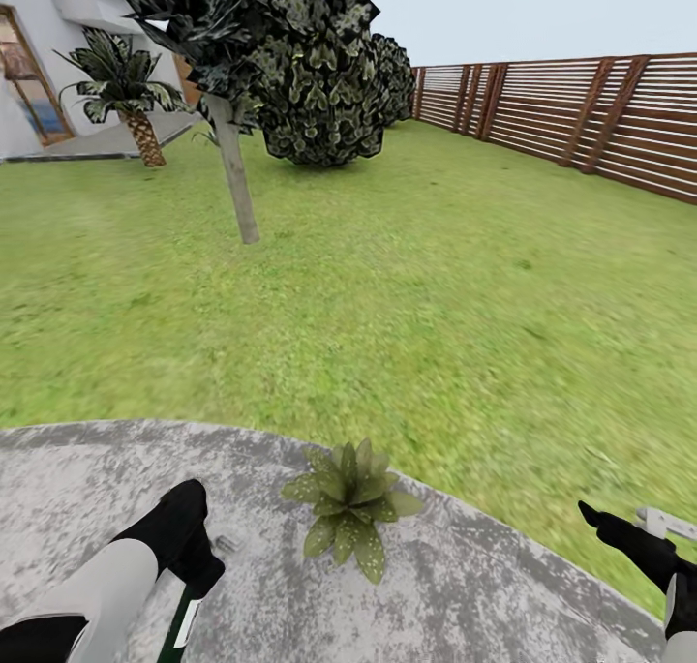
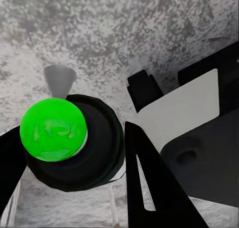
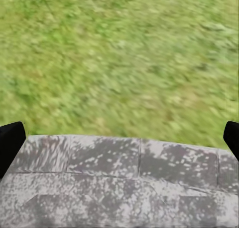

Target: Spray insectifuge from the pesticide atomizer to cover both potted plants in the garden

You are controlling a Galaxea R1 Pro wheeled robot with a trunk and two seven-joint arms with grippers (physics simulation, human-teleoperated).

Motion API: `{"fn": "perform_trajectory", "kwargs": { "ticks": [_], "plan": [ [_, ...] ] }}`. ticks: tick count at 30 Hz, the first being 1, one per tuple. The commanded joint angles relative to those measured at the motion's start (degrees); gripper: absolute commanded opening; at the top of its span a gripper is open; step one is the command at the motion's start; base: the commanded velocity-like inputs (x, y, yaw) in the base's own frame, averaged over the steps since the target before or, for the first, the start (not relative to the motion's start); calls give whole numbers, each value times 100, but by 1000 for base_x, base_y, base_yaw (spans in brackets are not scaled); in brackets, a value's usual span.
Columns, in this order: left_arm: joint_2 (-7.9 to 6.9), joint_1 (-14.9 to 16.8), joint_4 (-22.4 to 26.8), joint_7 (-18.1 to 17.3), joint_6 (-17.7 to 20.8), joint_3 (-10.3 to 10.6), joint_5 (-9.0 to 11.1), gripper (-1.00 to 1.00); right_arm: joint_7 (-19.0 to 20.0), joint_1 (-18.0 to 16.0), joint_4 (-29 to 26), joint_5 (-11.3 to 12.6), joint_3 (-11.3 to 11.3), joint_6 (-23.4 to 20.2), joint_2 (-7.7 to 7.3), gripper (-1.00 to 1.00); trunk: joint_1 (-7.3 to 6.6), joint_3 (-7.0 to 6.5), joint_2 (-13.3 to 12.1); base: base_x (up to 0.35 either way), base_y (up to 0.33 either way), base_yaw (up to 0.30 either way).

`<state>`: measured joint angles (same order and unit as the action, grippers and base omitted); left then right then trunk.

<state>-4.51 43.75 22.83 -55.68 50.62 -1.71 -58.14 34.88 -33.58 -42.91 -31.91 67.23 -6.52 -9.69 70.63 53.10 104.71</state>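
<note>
Closest to the left wrist camera, a dark round bottle with a bright green dome cap (image 2: 54,130) sits between the black fingers (image 2: 149,183) of the left hand (image 2: 69,173), which is clamped on it. From the head view the same slender dark-green pesticide atomizer with a white stripe (image 1: 181,624) hangs below the left hand (image 1: 194,571) over the round grey speckled stone patio (image 1: 465,586) (its top is hidden by the hand there). The bottle's small grey nozzle sticks out just beside that hand.

Near the patio's far edge sits one low potted plant, a rosette of broad pointed green leaves with white speckles (image 1: 350,504), between the two arms and nearer the left one. The right hand (image 1: 620,527) hovers over the patio's rim where stone meets green lawn (image 1: 436,305); in the right wrist view its two black fingertips (image 3: 11,140) stand wide apart with nothing between them.

Across the lawn stand a thin grey-trunked tree (image 1: 235,169), a dark leafy bush (image 1: 324,82), a small palm (image 1: 126,82) and a brown horizontal-slat wooden fence (image 1: 581,111).
</note>
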Motion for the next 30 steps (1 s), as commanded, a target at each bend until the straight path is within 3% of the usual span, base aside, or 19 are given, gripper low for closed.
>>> {"fn": "perform_trajectory", "kwargs": {
  "ticks": [1,8,12,14,17,19,21,25,28,30],
  "plan": [
    [2,2,13,-48,27,-23,-44,-100,46,-8,-11,-26,27,-25,2,100,-4,5,3,-333,0,214],
    [2,2,34,-44,19,-32,-31,-100,76,-8,-30,-39,7,-33,4,100,-4,6,3,-271,0,132],
    [2,2,336,-45,19,-35,-27,-100,77,-10,-79,-43,-34,-69,10,100,-4,6,3,-44,0,8],
    [2,2,620,-47,21,-40,-23,-100,74,-33,-95,-43,-256,-203,11,100,-4,6,3,-8,0,2],
    [2,2,824,-48,24,-47,-19,-100,72,-47,-217,-44,-1050,-974,5,100,-4,6,3,-3,0,1],
    [2,2,923,-48,26,-48,-11,-100,75,-50,-375,-39,-1720,-1625,3,100,-4,6,3,-1,0,0],
    [8,2,1036,-52,27,-49,-1,-100,84,-51,-990,-25,-2524,-2153,2,100,-4,6,3,0,0,0],
    [17,2,1098,-55,27,-49,4,-100,103,-52,-2573,7,-3125,-2535,26,100,-4,6,3,0,0,0],
    [19,2,1169,-56,27,-49,5,-100,112,-50,-3346,15,-3423,-3063,86,100,-4,6,3,0,0,0],
    [20,2,1194,-57,27,-46,5,-100,115,-51,-3846,21,-3836,-3355,101,100,-4,6,3,0,0,0]
  ]
}}
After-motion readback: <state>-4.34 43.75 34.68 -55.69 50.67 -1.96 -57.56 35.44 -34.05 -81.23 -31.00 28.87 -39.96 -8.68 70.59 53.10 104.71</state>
